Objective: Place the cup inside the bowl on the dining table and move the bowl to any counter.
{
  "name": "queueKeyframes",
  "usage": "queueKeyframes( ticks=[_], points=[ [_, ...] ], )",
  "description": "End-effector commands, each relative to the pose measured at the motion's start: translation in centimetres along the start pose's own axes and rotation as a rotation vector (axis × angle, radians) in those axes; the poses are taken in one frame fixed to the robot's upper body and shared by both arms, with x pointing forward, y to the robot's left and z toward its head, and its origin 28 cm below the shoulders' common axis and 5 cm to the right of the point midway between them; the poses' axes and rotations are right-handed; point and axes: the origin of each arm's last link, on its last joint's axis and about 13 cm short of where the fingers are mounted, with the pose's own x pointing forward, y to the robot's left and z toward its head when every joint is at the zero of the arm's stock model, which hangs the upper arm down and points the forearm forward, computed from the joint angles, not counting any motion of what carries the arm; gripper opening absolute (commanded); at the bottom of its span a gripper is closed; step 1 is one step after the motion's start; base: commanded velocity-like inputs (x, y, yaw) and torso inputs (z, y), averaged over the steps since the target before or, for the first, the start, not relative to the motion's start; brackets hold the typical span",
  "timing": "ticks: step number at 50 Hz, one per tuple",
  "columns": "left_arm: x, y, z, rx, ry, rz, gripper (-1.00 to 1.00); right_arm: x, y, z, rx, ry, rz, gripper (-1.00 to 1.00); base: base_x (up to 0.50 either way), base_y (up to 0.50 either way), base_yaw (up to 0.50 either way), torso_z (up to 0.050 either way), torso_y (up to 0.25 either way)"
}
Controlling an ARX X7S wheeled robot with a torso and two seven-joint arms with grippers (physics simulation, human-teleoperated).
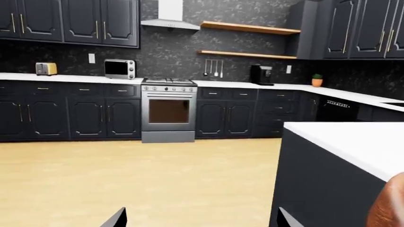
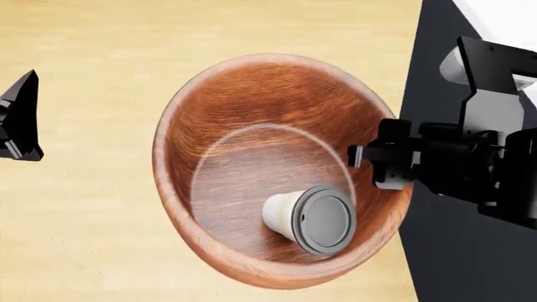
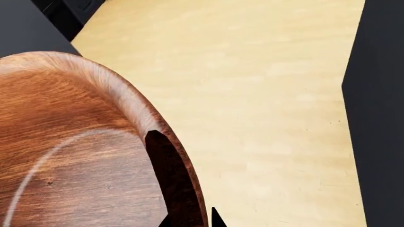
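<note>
Lying on its side inside the large reddish-brown wooden bowl (image 2: 251,145), the small cream cup (image 2: 309,218) points its grey lid toward the near rim. The right gripper (image 2: 363,155) clamps the bowl's rim above the floor; carrying it level should keep the cup in. The left gripper (image 2: 21,116) hangs released.

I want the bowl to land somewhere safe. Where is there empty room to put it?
The plain white top over a dark base beside the large reddish-brown wooden bowl shows bare. The long white counter over dark cabinets has open stretches between the toaster, microwave and stove. Near the coffee machine and potted plant it's tighter.
</note>
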Motion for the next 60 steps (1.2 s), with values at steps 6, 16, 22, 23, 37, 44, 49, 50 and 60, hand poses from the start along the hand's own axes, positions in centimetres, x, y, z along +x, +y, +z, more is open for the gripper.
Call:
queueKeyframes(
  ticks=[6, 16, 22, 23, 37, 44, 49, 50, 60],
  points=[
    [0.1, 0.0, -0.4, -0.009, 0.009, 0.001, 1.00, 0.5, 0.2, 0.6, -0.007, -0.016, 0.028, -1.00, 0.50, 0.28, 0.00, 0.000, 0.002],
    [0.2, -0.3, -0.7, -0.009, 0.011, 0.000, 1.00, 0.9, 0.3, 0.7, 0.001, -0.018, 0.033, -1.00, 0.51, 0.18, 0.00, 0.000, 0.001],
    [0.1, -0.1, -0.4, -0.005, 0.008, 0.002, 1.00, 1.0, 0.3, 1.1, -0.005, -0.029, 0.036, -1.00, 0.51, 0.11, 0.00, 0.000, 0.002],
    [0.1, 0.0, -0.4, -0.007, 0.007, 0.003, 1.00, 1.0, 0.3, 1.1, -0.006, -0.032, 0.036, -1.00, 0.51, 0.11, 0.00, 0.000, 0.000],
    [0.0, 0.0, -0.1, -0.006, 0.003, 0.000, 1.00, 1.3, 0.4, 1.2, -0.017, -0.042, 0.049, -1.00, 0.51, 0.15, 0.00, 0.000, 0.001],
    [0.1, 0.0, -0.4, -0.007, 0.007, 0.002, 1.00, 1.5, 0.4, 0.8, -0.045, -0.017, 0.047, -1.00, 0.41, 0.16, 0.00, 0.000, 0.003],
    [0.1, 0.0, -0.4, -0.007, 0.008, 0.003, 1.00, 1.6, 0.3, 1.0, -0.019, -0.023, 0.038, -1.00, 0.00, 0.00, 0.00, 0.002, 0.000],
    [0.1, 0.0, -0.4, -0.006, 0.007, 0.005, 1.00, 1.5, 0.3, 1.2, -0.013, -0.032, 0.036, -1.00, 0.00, 0.00, 0.00, 0.000, 0.000],
    [0.1, -0.1, -0.5, -0.005, 0.009, 0.004, 1.00, 1.7, 0.1, 1.1, -0.004, -0.057, 0.030, -1.00, 0.14, 0.13, 0.00, 0.000, 0.001]
  ],
)
